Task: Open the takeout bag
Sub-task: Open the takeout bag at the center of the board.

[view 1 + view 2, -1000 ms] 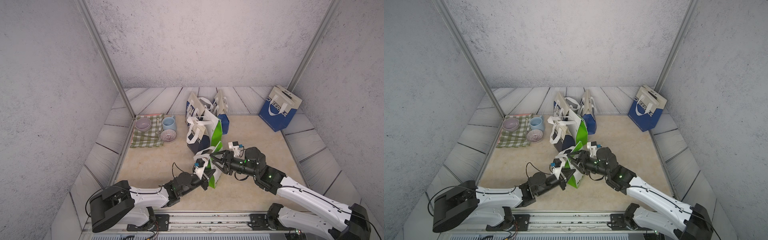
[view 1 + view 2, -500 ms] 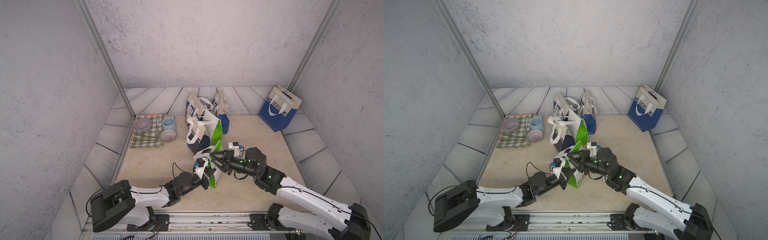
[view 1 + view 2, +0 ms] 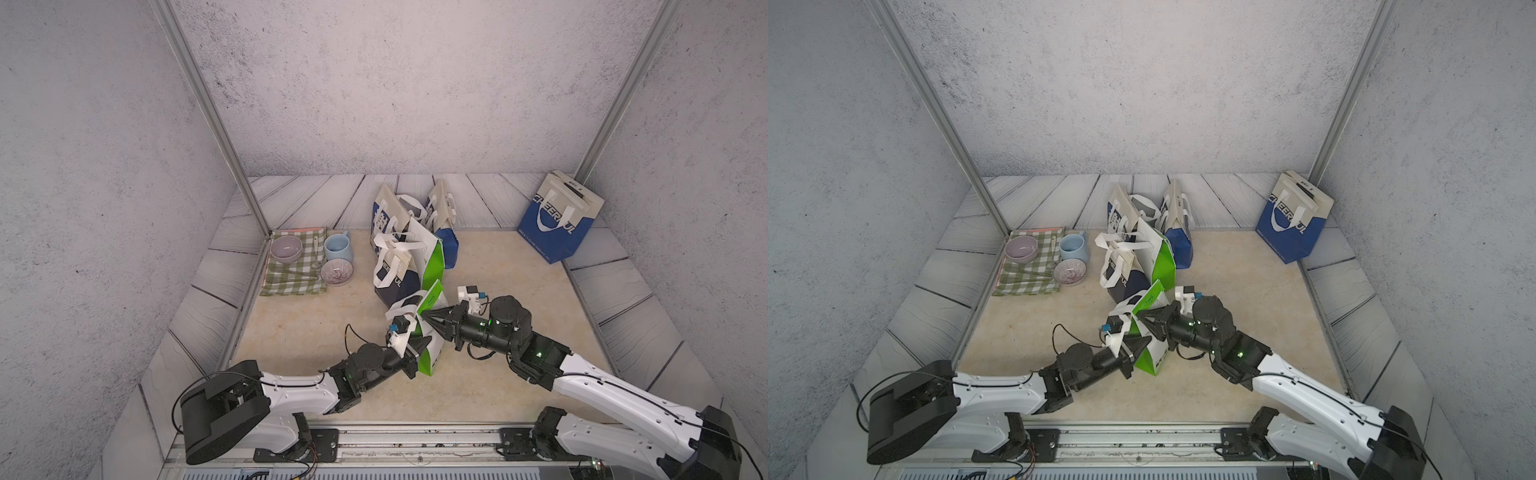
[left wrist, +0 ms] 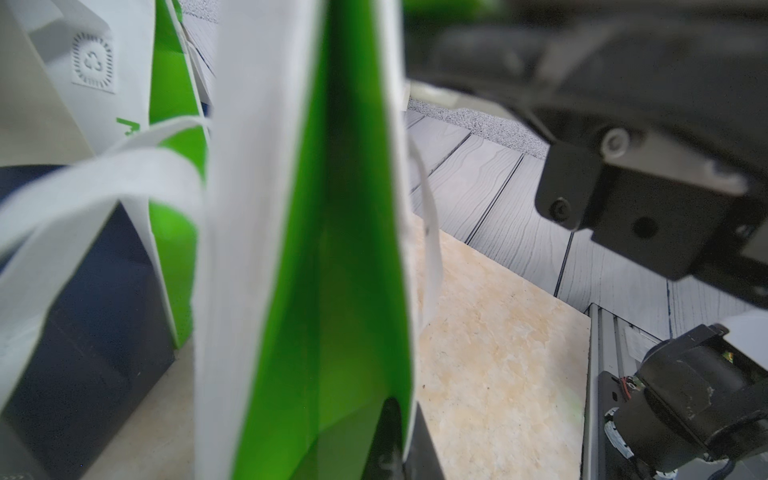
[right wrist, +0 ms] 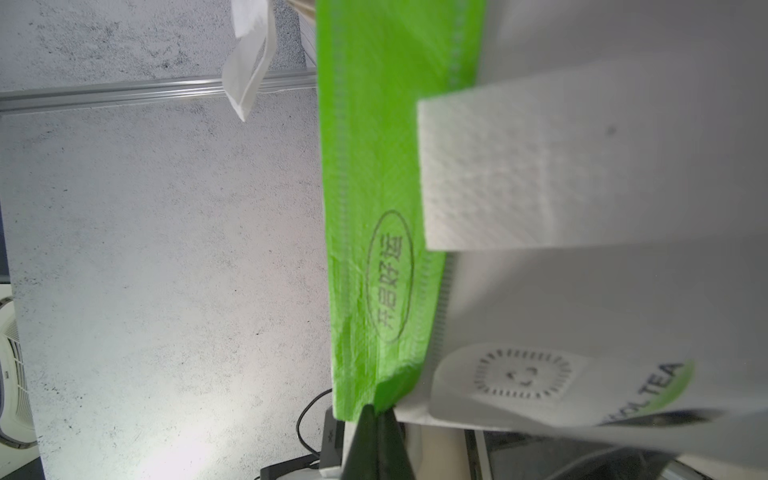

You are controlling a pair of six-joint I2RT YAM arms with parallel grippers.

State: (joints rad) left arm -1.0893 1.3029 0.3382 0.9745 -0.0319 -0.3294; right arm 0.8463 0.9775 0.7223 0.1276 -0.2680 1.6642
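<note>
The green-and-white takeout bag (image 3: pixel 430 359) stands just below the centre of both top views, in front of a navy-and-white bag (image 3: pixel 395 278), and leans a little. The right gripper (image 3: pixel 426 318) is closed tight on the bag's green top fold (image 5: pixel 374 249); in the right wrist view its tips meet on the fold's edge at the bottom of the frame. The left gripper (image 3: pixel 1144 343) is also fully closed and seems to pinch the bag's near side wall low down, with the white edge between its fingers (image 4: pixel 390 436). The bag looks like thin non-woven fabric: light, soft and floppy, likely to crumple or drag rather than resist. The best hold is probably on the opposite top rims beside the white handle (image 3: pixel 401 309), drawn apart gently
</note>
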